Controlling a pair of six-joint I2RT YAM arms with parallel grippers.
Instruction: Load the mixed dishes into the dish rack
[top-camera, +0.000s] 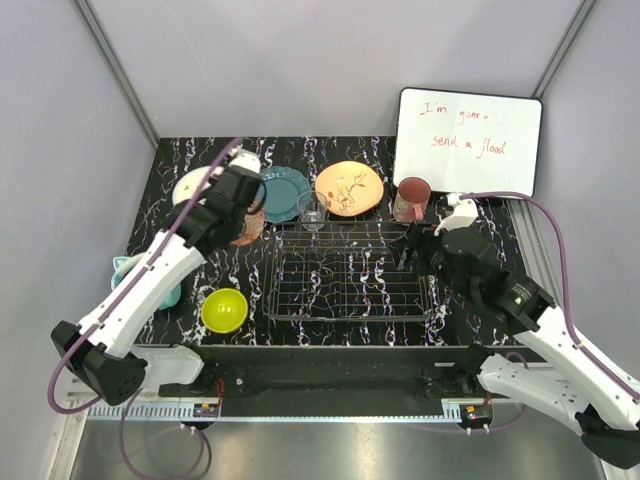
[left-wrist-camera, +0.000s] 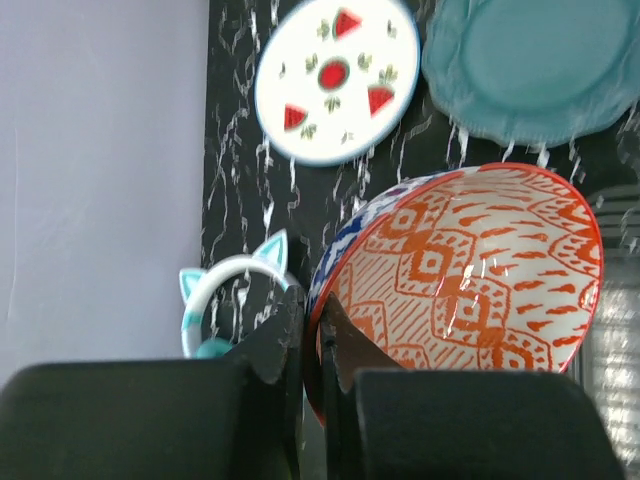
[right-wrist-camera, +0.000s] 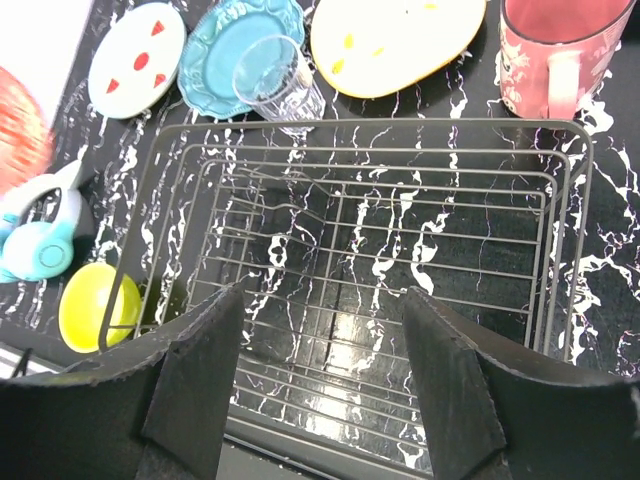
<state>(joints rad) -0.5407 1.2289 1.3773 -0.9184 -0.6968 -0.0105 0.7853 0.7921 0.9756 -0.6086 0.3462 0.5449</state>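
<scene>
My left gripper is shut on the rim of the small red-patterned bowl, which is tilted above the table left of the dish rack. The rim sits between the black fingers. Behind the rack lie the white red-speckled plate, the teal plate and the orange plate, with the clear glass and the reddish-brown cup standing upright. The yellow-green bowl rests at the rack's front left. My right gripper hangs open over the rack's right part with nothing between its fingers.
A white board with red writing leans at the back right. A teal and white cat-eared item lies at the table's left edge under my left arm. Grey walls close in the left, back and right sides.
</scene>
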